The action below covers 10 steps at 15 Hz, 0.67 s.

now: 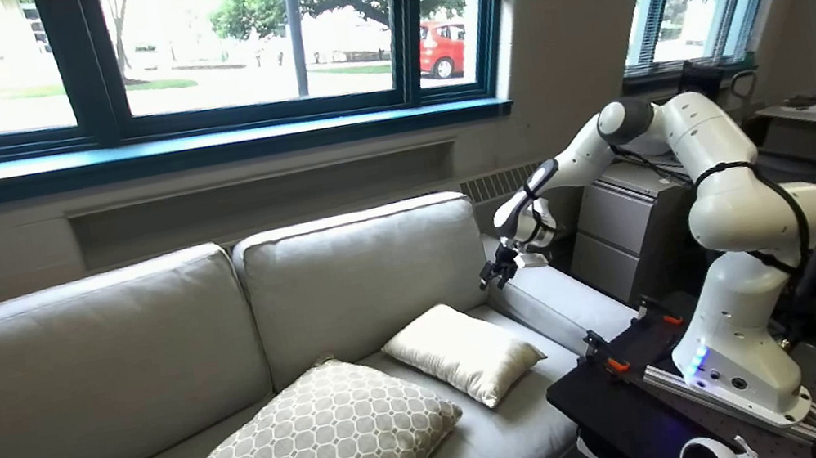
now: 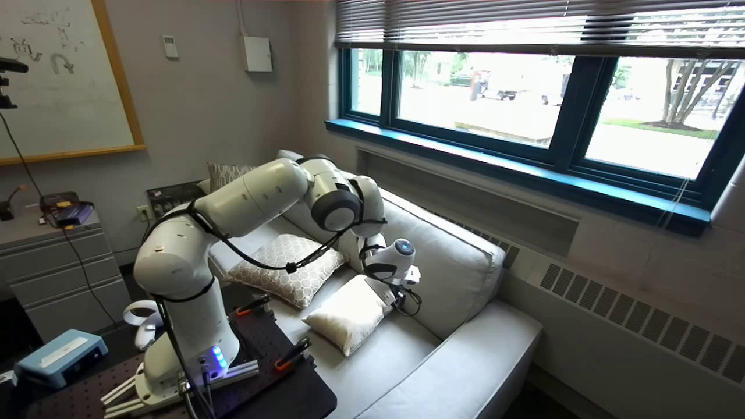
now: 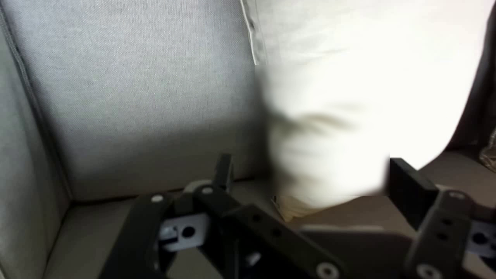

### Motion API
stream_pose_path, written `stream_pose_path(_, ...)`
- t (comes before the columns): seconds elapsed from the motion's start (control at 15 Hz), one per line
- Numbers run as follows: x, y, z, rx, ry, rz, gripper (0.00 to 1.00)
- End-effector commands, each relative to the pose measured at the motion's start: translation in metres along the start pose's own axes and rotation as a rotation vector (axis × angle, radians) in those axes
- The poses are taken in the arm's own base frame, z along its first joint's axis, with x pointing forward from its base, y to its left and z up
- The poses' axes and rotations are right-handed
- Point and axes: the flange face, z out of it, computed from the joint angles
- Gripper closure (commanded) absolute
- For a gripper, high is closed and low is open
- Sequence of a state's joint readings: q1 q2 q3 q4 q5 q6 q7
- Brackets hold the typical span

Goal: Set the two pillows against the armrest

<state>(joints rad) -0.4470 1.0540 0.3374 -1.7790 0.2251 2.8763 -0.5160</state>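
The cream pillow (image 1: pixel 465 354) lies on the seat (image 1: pixel 510 444), nearer the armrest (image 2: pixel 460 361) but with bare seat between them; the beige pillow (image 1: pixel 329 449) lies farther off, one corner up by the back cushion (image 1: pixel 368 285). Neither leans on the armrest, so the task looks undone.

In an exterior view the pincer (image 1: pixel 492 283) hangs over the seat, near where armrest and back cushion meet and apart from the cream pillow, which looms beyond the jaws in the wrist view. These are spread wide and grip nothing. The pincer is probably poised to take that pillow from the armrest side; so wide a spread suits thick, soft padding. Cream likely goes first, being closest.

The cream pillow is the smaller, plain and plump, creased toward one end, where blur hides detail. The beige pillow is full, with pale lattice lines and pointed corners.
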Motion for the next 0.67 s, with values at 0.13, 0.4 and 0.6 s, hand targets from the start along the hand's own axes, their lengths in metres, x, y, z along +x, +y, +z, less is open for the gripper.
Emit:
stream_pose_path(0.13, 0.002, 0.000, -0.001, -0.003, 0.007, -0.002, 0.00)
stream_pose_path(0.4, 0.011, -0.010, -0.006, -0.001, 0.021, -0.041, 0.00)
stream_pose_path(0.6, 0.015, -0.014, 0.030, 0.028, -0.020, -0.072, 0.00)
